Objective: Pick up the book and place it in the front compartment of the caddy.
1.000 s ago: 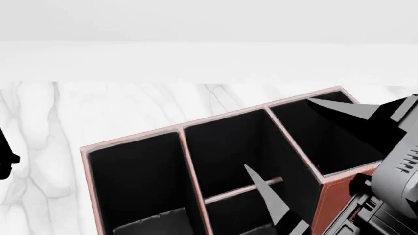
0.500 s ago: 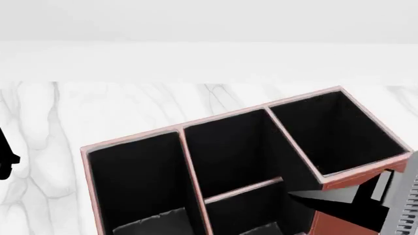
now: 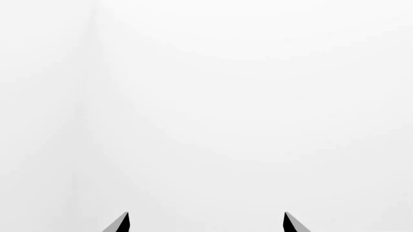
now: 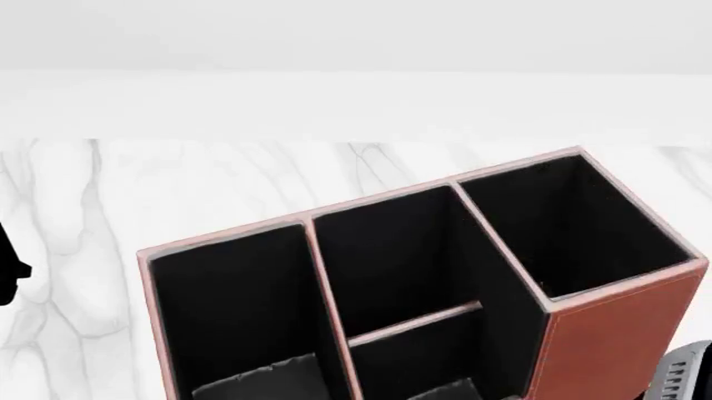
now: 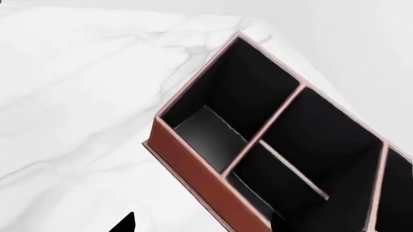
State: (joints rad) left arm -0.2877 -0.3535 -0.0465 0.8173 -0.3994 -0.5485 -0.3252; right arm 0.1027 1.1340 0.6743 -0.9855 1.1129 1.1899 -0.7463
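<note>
The reddish-brown caddy (image 4: 606, 333) fills the lower half of the head view, its black-lined cells facing up. The front compartment (image 4: 389, 258) is the smaller of the two short cells split by a thin divider. It looks dark inside, and I cannot make out the book in any view. In the right wrist view my right gripper (image 5: 203, 223) hangs open over the caddy's (image 5: 193, 169) outer wall, nothing between its fingertips (image 5: 127, 223). Only a grey part of that arm (image 4: 684, 377) shows in the head view. My left gripper (image 3: 206, 222) is open and faces blank white.
White marble tabletop (image 4: 167, 183) spreads behind and left of the caddy, with a white wall beyond. A black piece of my left arm (image 4: 9, 271) shows at the head view's left edge. The long cell (image 4: 228, 308) and the taller end cell (image 4: 568, 225) flank the short cells.
My right gripper was spread over the caddy's cells a second ago. It has drawn back to the lower right and almost left the head view. The caddy has not moved.
</note>
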